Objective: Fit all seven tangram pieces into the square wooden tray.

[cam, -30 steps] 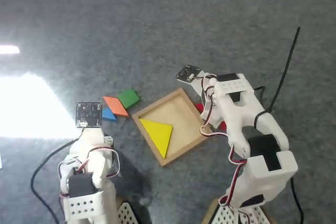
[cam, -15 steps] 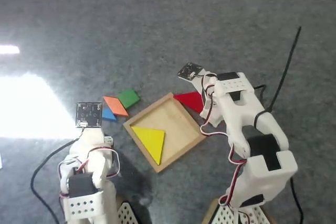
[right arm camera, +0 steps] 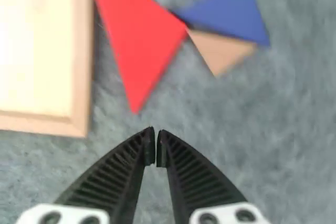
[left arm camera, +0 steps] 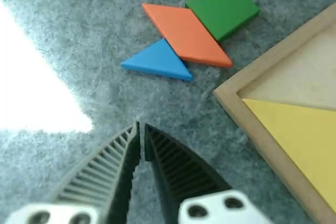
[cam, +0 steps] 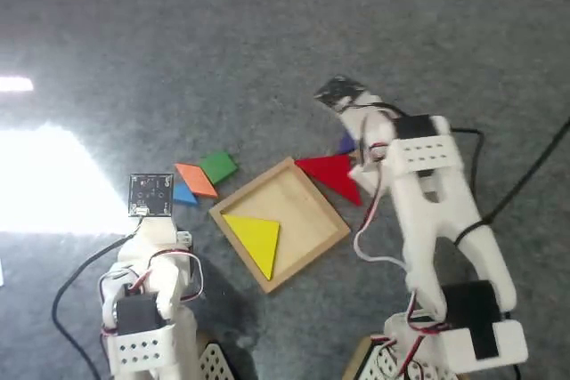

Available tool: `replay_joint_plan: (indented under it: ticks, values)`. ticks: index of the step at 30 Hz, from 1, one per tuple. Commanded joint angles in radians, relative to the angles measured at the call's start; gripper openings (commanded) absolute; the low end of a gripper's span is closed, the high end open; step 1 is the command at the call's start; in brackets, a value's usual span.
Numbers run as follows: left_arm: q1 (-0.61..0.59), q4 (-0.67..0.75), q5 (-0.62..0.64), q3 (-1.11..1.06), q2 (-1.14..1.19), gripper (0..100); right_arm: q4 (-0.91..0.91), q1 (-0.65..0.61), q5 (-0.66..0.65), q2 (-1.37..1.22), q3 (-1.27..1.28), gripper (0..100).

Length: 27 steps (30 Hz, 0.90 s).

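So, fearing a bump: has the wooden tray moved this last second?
Yes. The wooden tray slid left and downward in the high view, against the unmoved orange piece.

Hard glare burns out a white patch on the left of the grey surface (cam: 267,60) in the high view, and the left wrist view catches the same patch. Elsewhere the light is soft and even. A dim shadow pools right of the left arm's base (cam: 142,349). The wooden tray (right arm camera: 81,51) looks washed pale in the right wrist view.
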<state>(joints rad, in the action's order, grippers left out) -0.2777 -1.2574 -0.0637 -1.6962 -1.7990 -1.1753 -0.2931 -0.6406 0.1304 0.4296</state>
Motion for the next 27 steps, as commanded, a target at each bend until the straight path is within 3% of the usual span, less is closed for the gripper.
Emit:
replay_joint_plan:
  ticks: [1,5,11,22,27]
  values:
    - [-0.006,-0.003,0.002,0.013,-0.018,1,0.054,-0.096,0.003,0.005,-0.017,15.1]
    - [-0.006,-0.003,0.002,0.013,-0.018,1,0.174,-0.162,0.011,-0.122,-0.018,29.1]
    - [-0.006,-0.003,0.002,0.013,-0.018,1,0.394,-0.153,0.072,-0.277,-0.018,29.8]
    - [-0.006,-0.003,0.002,0.013,-0.018,1,0.278,-0.077,0.083,-0.320,-0.020,29.6]
    - [-0.006,-0.003,0.002,0.013,-0.018,1,0.249,0.010,0.161,-0.318,-0.020,29.6]
